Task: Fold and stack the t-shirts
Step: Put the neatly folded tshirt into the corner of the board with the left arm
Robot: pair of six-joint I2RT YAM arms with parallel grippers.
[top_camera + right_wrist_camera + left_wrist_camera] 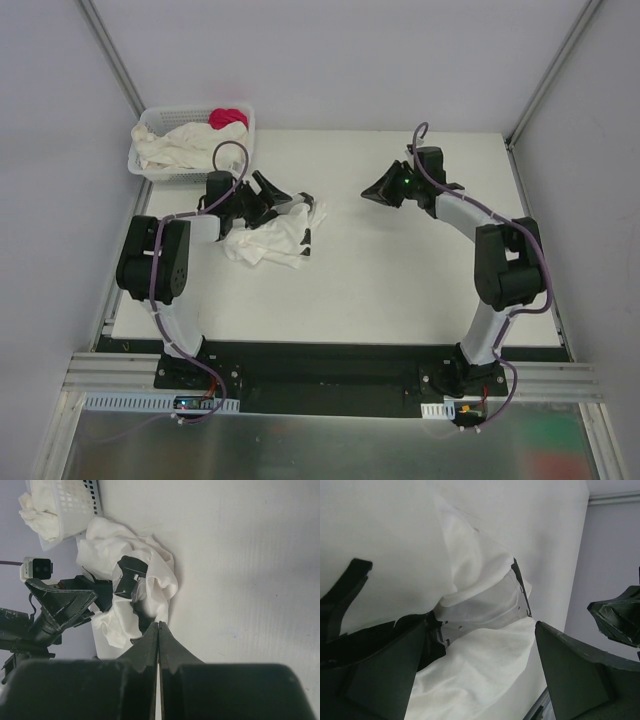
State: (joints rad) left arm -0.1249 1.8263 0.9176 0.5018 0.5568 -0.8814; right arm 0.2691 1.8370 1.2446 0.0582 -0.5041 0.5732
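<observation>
Top external: crumpled t-shirt (pixel 268 240) lies beneath the released left claw (pixel 262 200); clenched right claw (pixel 375 193) sits well apart.

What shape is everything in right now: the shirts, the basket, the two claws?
Basket: upright, holding shirts and a pink-red cloth.
Basket t-shirts: bunched up, spilling over the rim.
Loose t-shirt: crumpled, unfolded, on the table.
Left gripper: open, at the loose t-shirt.
Right gripper: shut, empty.

Left arm (pixel 155 262), right arm (pixel 505 268) — black joints, white links, purple cables (pixel 232 148), dark wedge gripper fingers (pixel 145 652) (green wrist light (pixel 407 182))
</observation>
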